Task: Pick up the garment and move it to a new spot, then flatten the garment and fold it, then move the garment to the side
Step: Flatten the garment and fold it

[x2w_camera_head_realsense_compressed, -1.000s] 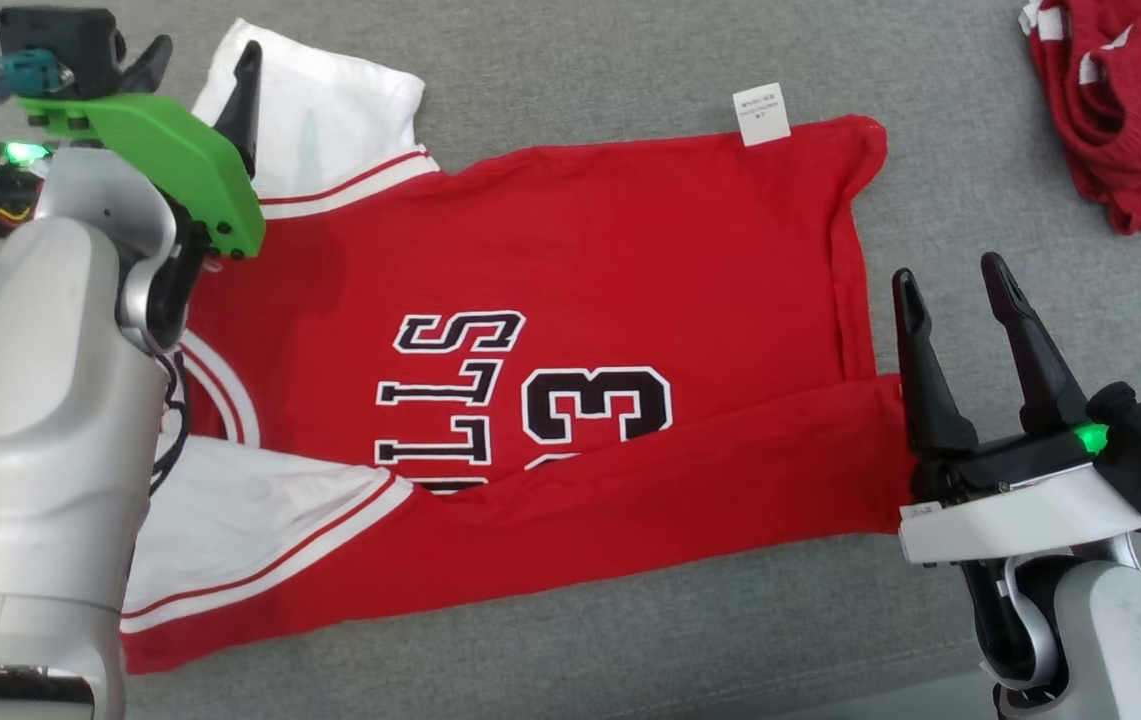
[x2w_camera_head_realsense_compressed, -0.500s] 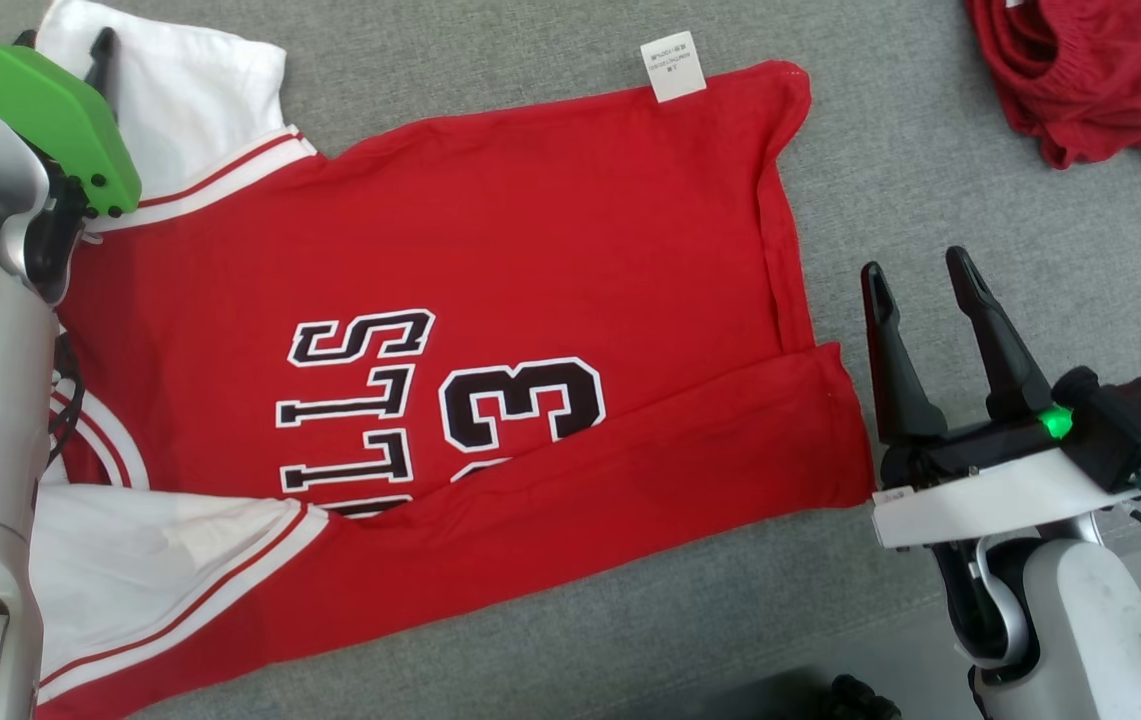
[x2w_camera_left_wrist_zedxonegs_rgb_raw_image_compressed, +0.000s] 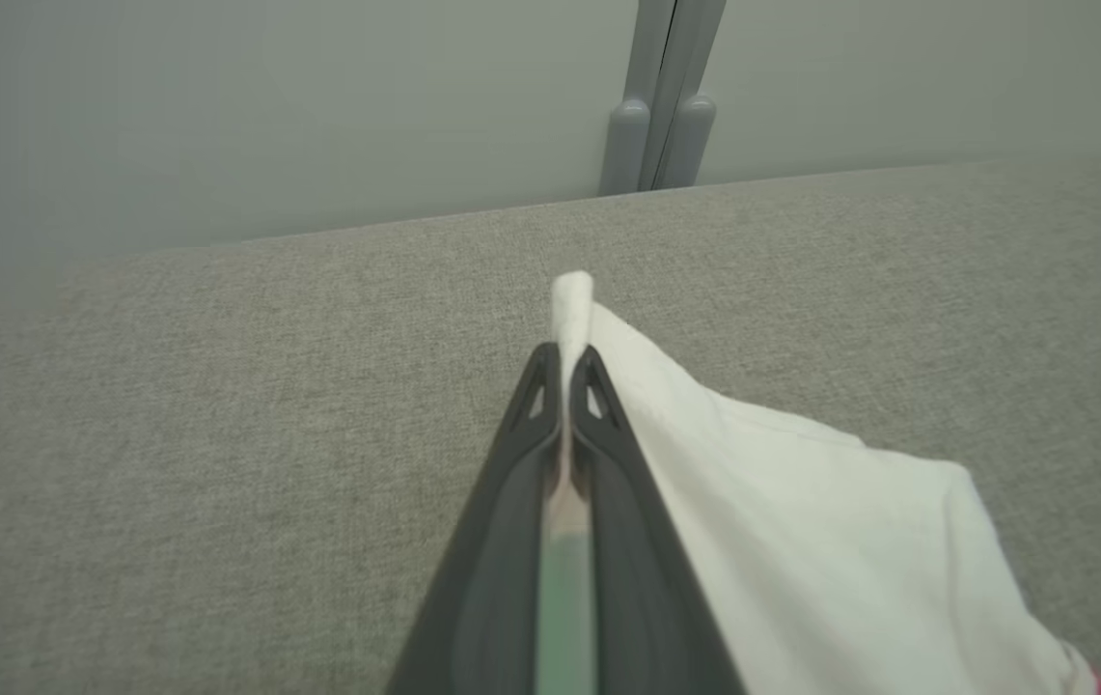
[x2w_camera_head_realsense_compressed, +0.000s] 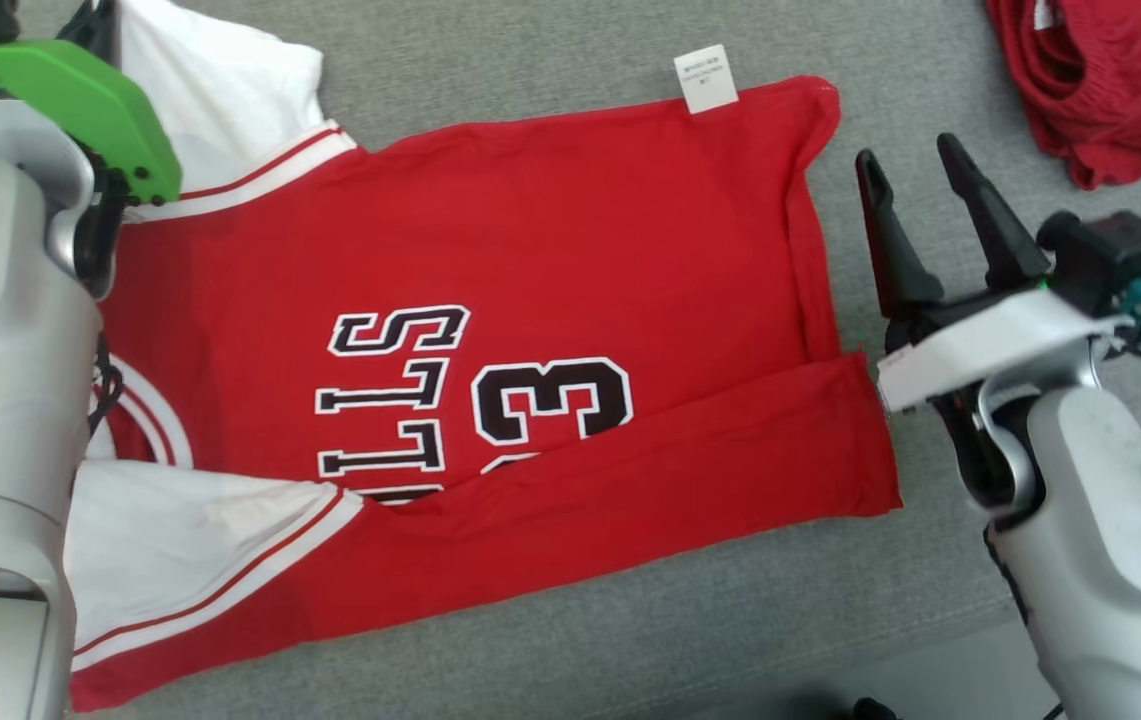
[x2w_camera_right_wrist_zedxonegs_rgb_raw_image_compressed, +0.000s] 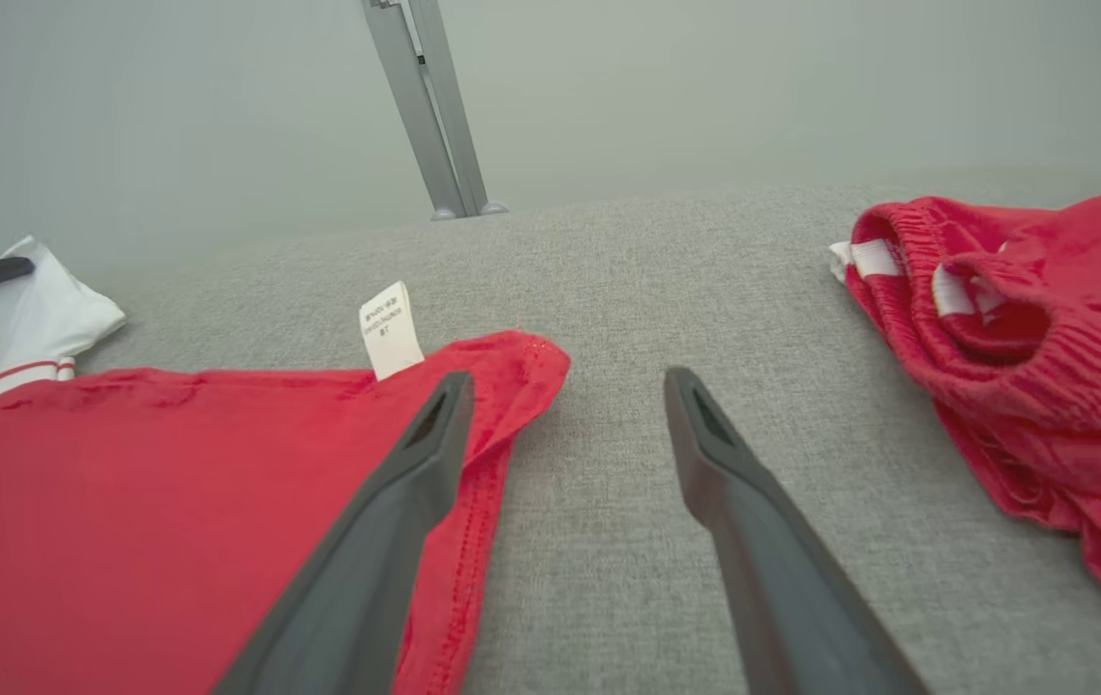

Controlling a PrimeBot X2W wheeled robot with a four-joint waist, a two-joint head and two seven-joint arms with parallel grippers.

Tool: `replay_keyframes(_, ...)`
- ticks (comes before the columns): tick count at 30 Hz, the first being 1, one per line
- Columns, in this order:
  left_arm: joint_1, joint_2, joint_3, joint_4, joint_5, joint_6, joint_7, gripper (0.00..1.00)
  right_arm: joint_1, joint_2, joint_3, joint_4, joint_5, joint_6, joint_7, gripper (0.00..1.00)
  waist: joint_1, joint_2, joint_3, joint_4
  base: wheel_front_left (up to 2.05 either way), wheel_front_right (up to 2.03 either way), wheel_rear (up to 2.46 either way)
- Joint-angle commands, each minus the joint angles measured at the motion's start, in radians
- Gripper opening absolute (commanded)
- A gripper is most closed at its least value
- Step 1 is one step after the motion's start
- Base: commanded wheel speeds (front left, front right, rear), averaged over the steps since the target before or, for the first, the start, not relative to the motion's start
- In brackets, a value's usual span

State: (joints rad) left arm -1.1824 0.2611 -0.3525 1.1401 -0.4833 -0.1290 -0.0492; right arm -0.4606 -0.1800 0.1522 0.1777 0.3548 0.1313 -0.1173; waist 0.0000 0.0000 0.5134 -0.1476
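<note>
jersey (x2w_camera_head_realsense_compressed: 550, 250): looked soft, light, limp | left gripper (x2w_camera_left_wrist_zedxonegs_rgb_raw_image_compressed: 566, 362): pinched sleeve (x2w_camera_left_wrist_zedxonegs_rgb_raw_image_compressed: 801, 502) edge | right gripper (x2w_camera_head_realsense_compressed: 907, 152): spread, empty, just beside hem corner (x2w_camera_head_realsense_compressed: 818, 97), the likely second hold

Likely a lab: grey fabric-covered surface (x2w_camera_head_realsense_compressed: 550, 40), plain pale wall (x2w_camera_right_wrist_zedxonegs_rgb_raw_image_compressed: 174, 97), metal post (x2w_camera_right_wrist_zedxonegs_rgb_raw_image_compressed: 429, 116) behind it.

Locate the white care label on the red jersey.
In the head view the care label sticks out from the far edge of the red jersey, near its right corner, just left of the open right gripper.
</note>
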Motion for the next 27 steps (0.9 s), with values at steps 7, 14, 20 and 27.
replay_keyframes(7, -0.019, -0.020, -0.053, -0.032, -0.050, -0.003, -0.069, 0.00, -0.169, -0.039, 0.049, 0.223, 0.067, -0.001, 0.036, 1.00, 0.0000, 0.0000, -0.011, 0.069, 0.00, 0.00, 0.00)
replay_keyframes(14, -0.007, -0.008, -0.093, -0.070, -0.112, -0.003, -0.130, 0.00, -0.271, -0.067, 0.096, 0.362, 0.134, -0.001, 0.045, 0.00, 0.0000, 0.0000, -0.007, 0.095, 0.00, 0.00, 0.00)
replay_keyframes(20, 0.033, 0.018, -0.111, -0.136, -0.162, -0.003, -0.193, 0.00, -0.301, -0.110, 0.114, 0.355, 0.155, -0.001, -0.032, 0.00, 0.0000, 0.0000, -0.036, 0.111, 0.00, 0.00, 0.00)
replay_keyframes(27, 0.152, 0.059, -0.039, -0.343, -0.159, 0.006, -0.217, 0.00, -0.251, -0.161, 0.106, 0.300, 0.159, -0.001, -0.079, 0.00, 0.0000, 0.0000, -0.090, 0.143, 0.00, 0.00, 0.00)
